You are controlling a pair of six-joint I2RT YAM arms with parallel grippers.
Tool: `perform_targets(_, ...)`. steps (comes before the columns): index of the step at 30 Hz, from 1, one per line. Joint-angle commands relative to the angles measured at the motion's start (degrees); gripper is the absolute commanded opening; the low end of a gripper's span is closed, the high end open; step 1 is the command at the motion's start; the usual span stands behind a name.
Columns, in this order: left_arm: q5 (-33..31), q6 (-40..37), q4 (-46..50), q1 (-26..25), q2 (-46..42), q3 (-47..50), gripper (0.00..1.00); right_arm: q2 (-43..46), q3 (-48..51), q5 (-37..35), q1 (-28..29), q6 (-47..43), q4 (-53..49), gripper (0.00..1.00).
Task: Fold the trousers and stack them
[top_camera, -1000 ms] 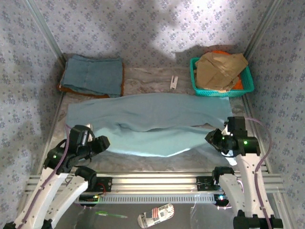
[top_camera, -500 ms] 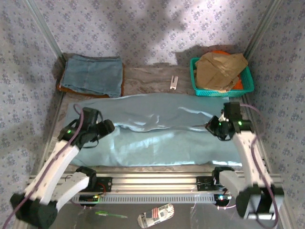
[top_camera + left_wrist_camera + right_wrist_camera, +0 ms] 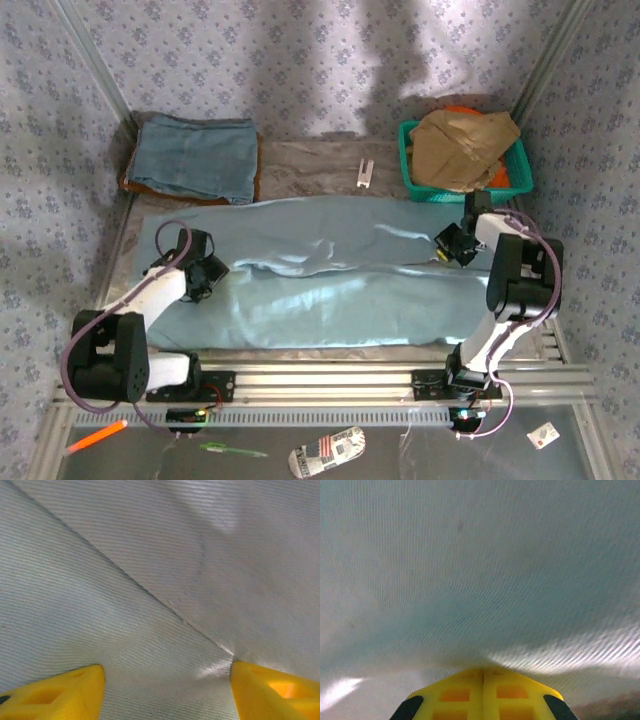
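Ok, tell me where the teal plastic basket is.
In the top view, the teal plastic basket sits far right, holding a tan-brown garment, just beyond the pale sky-blue trousers.

Basket (image 3: pixel 465 195), denim pile (image 3: pixel 195 158) behind trousers (image 3: pixel 330 300) — gap between

one pair of trousers (image 3: pixel 330 290), one basket (image 3: pixel 455 194)
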State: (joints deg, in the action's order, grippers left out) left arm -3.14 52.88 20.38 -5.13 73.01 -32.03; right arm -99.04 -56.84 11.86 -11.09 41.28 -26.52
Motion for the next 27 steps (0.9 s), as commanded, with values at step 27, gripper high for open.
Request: perform_targets(27, -0.5, -7.4, 4.4, 6.5, -5.3, -14.6, 0.89, 15.0, 1.6, 3.8, 15.5, -3.4, -5.0, 0.25)
